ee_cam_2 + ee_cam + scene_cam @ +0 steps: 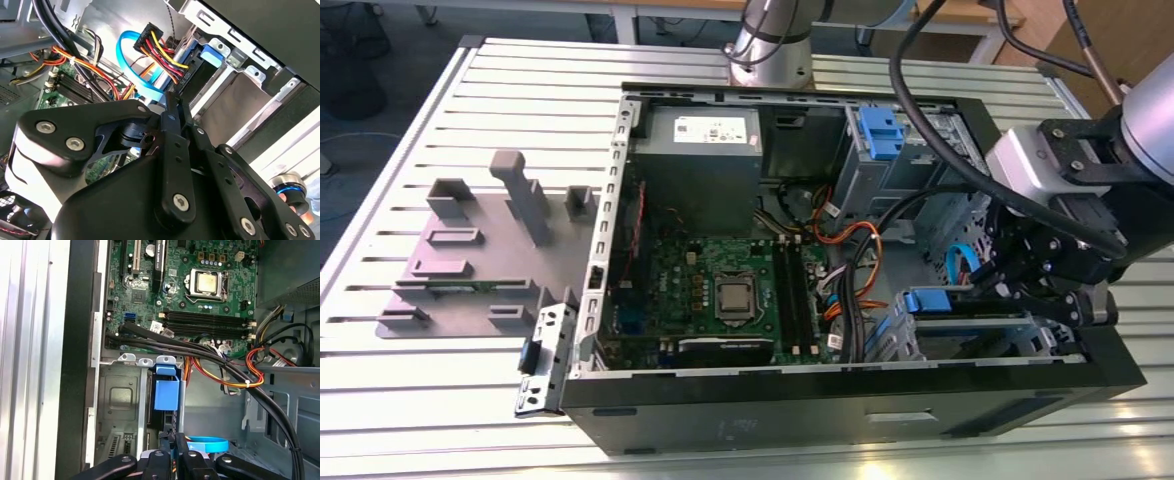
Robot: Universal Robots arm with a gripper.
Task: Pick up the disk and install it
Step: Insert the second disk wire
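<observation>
The disk point(945, 303) stands on edge in the drive bay at the case's near corner on the exterior view's right, its blue carrier tab facing the motherboard. The first wrist view looks down along the disk point(166, 390), which sits in the bay slot. My gripper point(1047, 300) hangs over the bay end nearest the case wall. Its fingers point(172, 440) are pressed together at the disk's rear end. In the second wrist view the gripper point(172, 102) points at the disk's point(195, 67) connector end, beside a power plug with red, yellow and black wires.
A light blue cable point(142, 82) loops beside the fingertips. Thick black cables point(235, 375) cross above the bay. The motherboard point(720, 290), the grey power-supply box point(700, 150) and a second blue caddy point(881, 125) lie inside the case. A grey fixture plate point(467, 260) rests on the table.
</observation>
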